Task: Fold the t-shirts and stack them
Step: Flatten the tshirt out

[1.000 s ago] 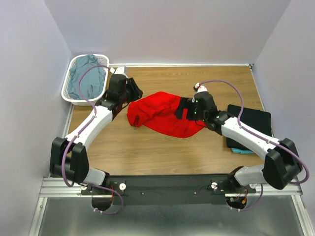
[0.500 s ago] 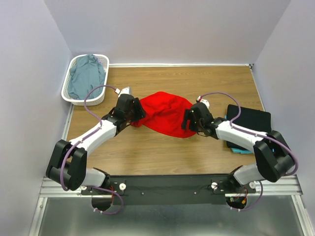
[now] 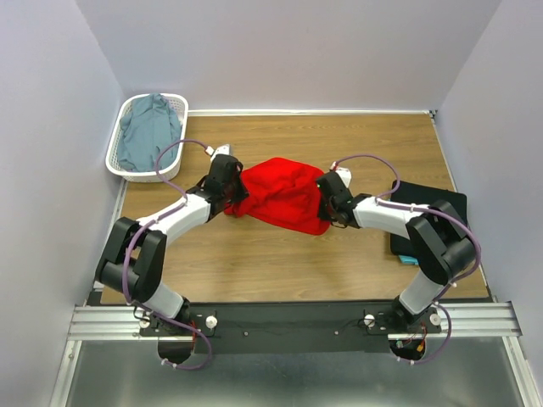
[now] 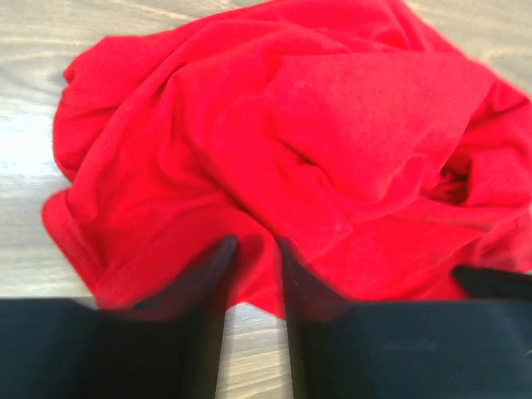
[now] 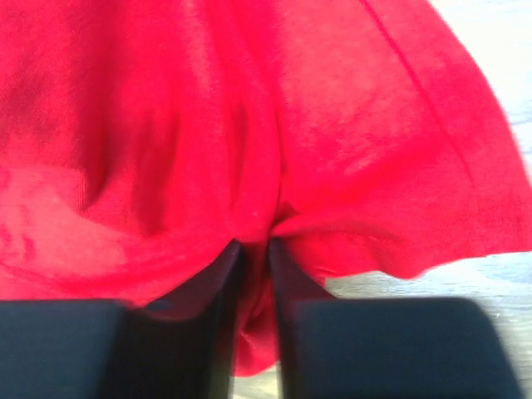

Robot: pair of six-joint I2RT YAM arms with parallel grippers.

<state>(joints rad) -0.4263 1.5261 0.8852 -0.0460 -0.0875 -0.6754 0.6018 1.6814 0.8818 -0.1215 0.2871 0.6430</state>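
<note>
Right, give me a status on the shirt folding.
Done: a black t-shirt lies folded at the right edge, on a teal one. In hand: the red t-shirt, crumpled mid-table, with the left gripper just above it and the right gripper pinching a side. Left: fold and stack it, then the grey-blue t-shirt waiting in the white basket.

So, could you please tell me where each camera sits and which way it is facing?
Top external: fixed above and behind, looking down on the wooden table; both arms show, left hand and right hand at the crumpled bright red cloth t-shirt.
Left wrist: on the left arm, facing that t-shirt's edge; its black fingers show.
Right wrist: on the right arm, close on pinched red cloth; its fingers show.
Shared: all see the t-shirt.
</note>
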